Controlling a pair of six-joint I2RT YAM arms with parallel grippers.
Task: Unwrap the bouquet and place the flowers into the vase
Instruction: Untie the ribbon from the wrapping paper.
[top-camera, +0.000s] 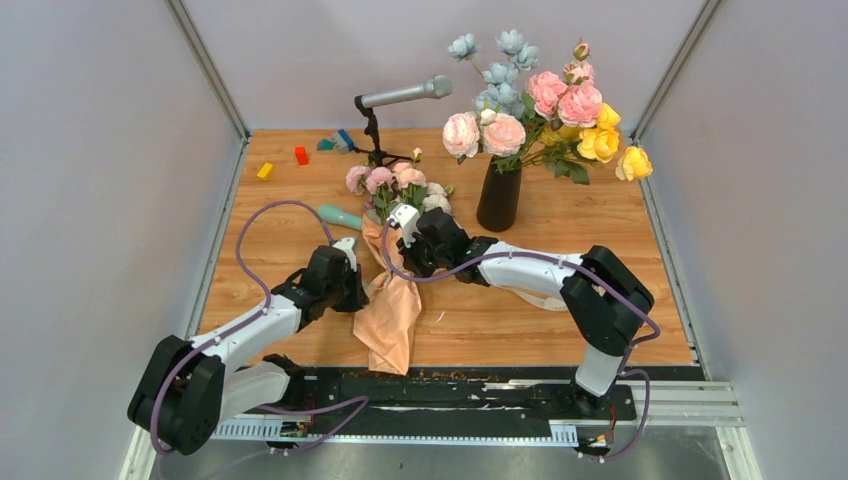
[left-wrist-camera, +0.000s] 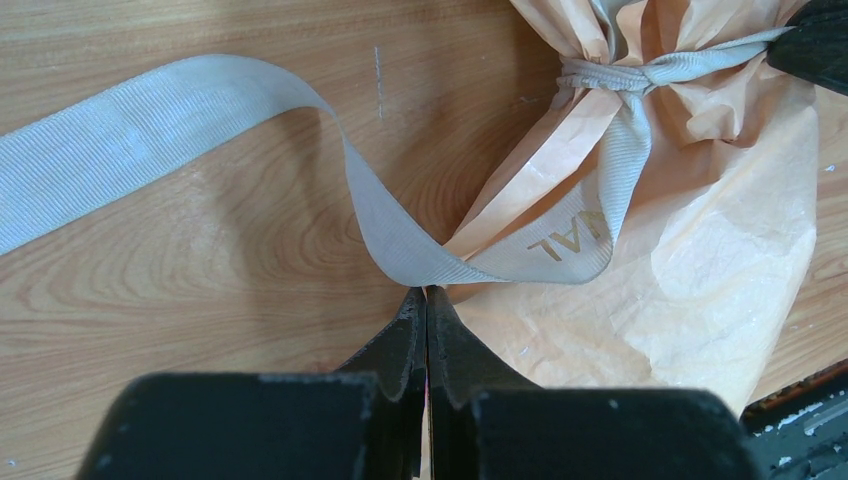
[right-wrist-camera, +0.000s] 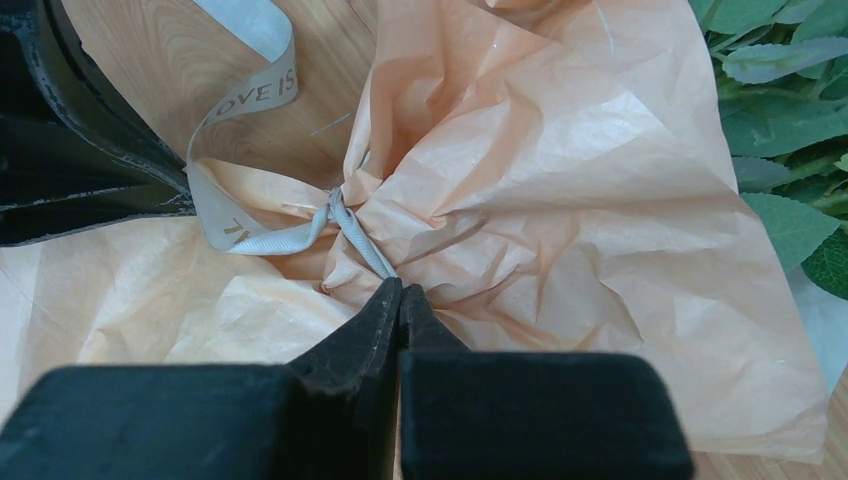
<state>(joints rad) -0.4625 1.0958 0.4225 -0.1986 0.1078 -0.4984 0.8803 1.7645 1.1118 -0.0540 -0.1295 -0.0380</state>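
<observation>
Though tied at the waist, the bouquet lies flat on the counter, left of centre and between the two arms. Long axis runs near to far. The flowers point at the far wall: pink and cream heads with green leaves below them. The crumpled peach paper tail points back at the arm bases and ends close to the counter's near edge.

Ribbon: grey-cream, with printed lettering only partly readable. A knot cinches the paper. One long strand trails loose over the wood.

Right hand: clenched, grasping a short ribbon strand just off the knot, the strand running straight into the fingertips.

Left hand: clenched, tips together at the low bend of the long strand. Cannot tell whether the strand is actually pinched or only touching.

Vase: dark, upright, standing to the right of the bouquet's heads and about level, apart from them. It holds an arrangement of pink, pale blue and yellow blooms, spreading right.

Microphone on a small stand behind the bouquet's heads.
</observation>
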